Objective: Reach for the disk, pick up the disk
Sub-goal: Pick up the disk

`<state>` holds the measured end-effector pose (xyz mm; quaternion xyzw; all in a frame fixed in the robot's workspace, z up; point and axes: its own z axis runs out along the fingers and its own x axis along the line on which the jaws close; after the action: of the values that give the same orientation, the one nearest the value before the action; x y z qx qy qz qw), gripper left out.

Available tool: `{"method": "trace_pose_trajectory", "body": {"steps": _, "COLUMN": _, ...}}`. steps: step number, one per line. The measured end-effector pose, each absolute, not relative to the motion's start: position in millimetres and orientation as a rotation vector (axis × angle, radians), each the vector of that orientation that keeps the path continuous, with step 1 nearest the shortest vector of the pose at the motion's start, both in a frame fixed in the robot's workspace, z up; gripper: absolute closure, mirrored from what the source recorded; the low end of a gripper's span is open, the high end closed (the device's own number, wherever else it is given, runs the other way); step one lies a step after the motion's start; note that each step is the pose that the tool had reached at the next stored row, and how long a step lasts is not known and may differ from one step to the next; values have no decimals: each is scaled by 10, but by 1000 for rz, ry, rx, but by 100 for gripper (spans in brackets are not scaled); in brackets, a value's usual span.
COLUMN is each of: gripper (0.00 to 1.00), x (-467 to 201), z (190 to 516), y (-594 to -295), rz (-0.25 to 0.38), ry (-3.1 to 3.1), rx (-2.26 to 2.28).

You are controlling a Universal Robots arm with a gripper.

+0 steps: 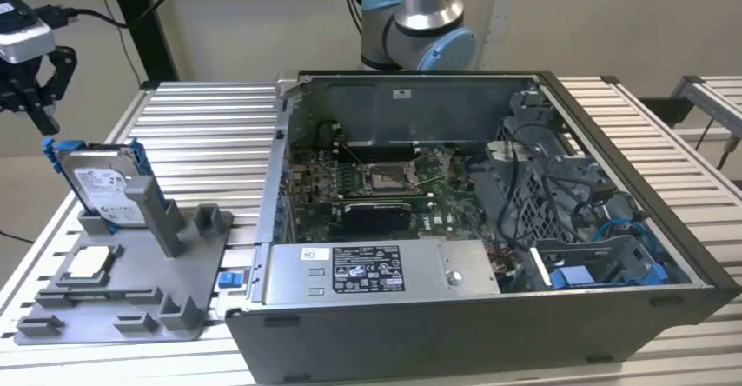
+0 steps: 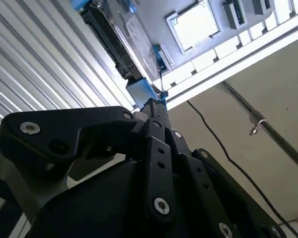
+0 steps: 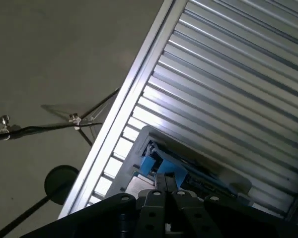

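Disk (image 1: 104, 186) on edge, just below the fingers (image 2: 155, 113)

We judge the fingers pressed together and holding nothing; in the second wrist view their tips sit just short of the blue rail (image 2: 144, 91) at the disk's upper end. In the exterior view the gripper (image 1: 35, 99) hovers above the disk, toward that view's left. It stands long axis upright in a grey fixture (image 1: 128, 290) on the counter (image 1: 197, 116): silver-grey body, white label, blue side rails.

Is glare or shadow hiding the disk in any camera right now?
Exterior view: disk evenly lit, no glare. Second wrist view: table slats shine, the gripper is a dark mass, disk edge readable. First wrist view: bright streaks on the table slats, disk partly behind the gripper.
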<state>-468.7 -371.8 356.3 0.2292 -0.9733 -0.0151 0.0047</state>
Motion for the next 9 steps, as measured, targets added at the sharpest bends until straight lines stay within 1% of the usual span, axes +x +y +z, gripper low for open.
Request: {"method": "trace_pose_trajectory", "body": {"steps": 9, "gripper": 100, "x": -4687, "z": 3564, "y": -3718, "rz": -45, "ry": -2982, "rx": 952}}
